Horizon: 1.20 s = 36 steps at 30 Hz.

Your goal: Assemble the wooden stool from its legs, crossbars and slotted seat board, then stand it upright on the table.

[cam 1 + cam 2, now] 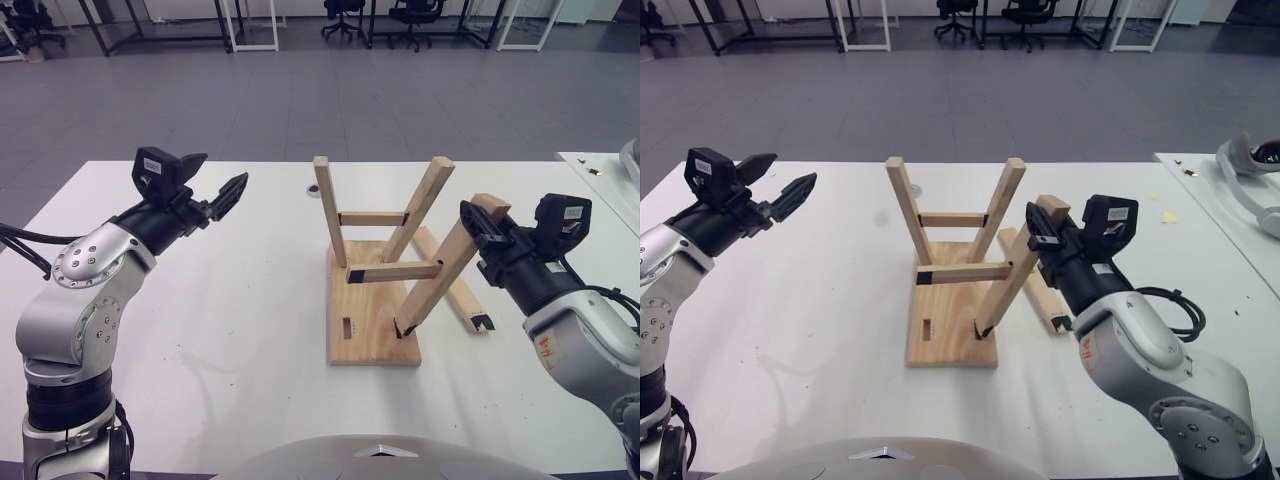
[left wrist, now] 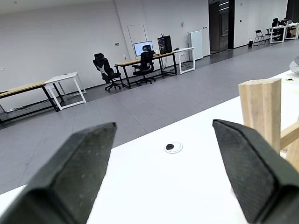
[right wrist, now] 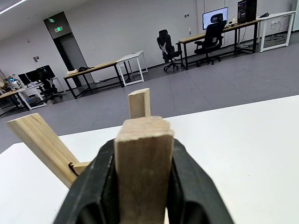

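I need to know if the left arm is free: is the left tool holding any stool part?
No, the left tool stands open with an empty gap and nothing held in it.

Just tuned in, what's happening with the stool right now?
The right tool grips a leg, tilted, its lower end at the near right corner of the seat board, which lies flat on the table. Two legs with crossbars stand on the board; a spare leg lies beside it. The left tool hangs open, empty.
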Motion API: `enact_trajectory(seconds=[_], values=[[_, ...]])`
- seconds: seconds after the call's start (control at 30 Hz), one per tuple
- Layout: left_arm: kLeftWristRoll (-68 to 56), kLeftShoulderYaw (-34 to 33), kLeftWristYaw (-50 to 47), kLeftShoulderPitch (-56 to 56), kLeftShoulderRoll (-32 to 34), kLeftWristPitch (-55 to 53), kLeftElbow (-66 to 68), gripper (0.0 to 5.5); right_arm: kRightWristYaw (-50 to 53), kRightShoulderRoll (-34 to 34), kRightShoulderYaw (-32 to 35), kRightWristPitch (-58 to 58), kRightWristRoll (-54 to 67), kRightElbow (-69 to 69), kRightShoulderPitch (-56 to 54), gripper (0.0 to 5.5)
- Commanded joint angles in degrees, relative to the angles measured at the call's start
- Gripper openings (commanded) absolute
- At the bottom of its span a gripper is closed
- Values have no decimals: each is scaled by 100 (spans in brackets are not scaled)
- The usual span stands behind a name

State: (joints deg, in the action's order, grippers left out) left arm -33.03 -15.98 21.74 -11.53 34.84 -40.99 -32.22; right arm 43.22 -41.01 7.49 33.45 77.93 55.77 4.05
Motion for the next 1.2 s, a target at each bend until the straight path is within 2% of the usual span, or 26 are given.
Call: enact_trajectory(seconds=[0.03,0.23,0.43,0.5,0.63,0.73,1.0,1.2], values=[[91,77,-75,-23,74,-101,-144,377,691,92,-57,239,-305,27,724,104],[272,238,-212,109,58,-157,-343,377,797,29,-7,246,-509,203,969,104],[531,325,-242,170,220,-184,-516,377,-571,52,-504,-119,-2126,396,2045,108],[599,362,-310,182,159,-188,-562,377,-1219,431,-715,-720,-2778,88,2539,109],[702,462,-370,180,117,-126,-522,377,-2631,737,-1291,-2083,-4483,-999,3343,109],[781,505,-356,154,103,-107,-508,377,-3065,857,-1477,-2199,-4973,-1513,3463,108],[851,613,-344,97,78,-106,-503,377,-3466,978,-1117,-1698,-4214,-1533,2820,108],[946,707,-331,-7,100,1,-391,377,-3805,988,-401,-1747,-3499,-1517,2154,108]])
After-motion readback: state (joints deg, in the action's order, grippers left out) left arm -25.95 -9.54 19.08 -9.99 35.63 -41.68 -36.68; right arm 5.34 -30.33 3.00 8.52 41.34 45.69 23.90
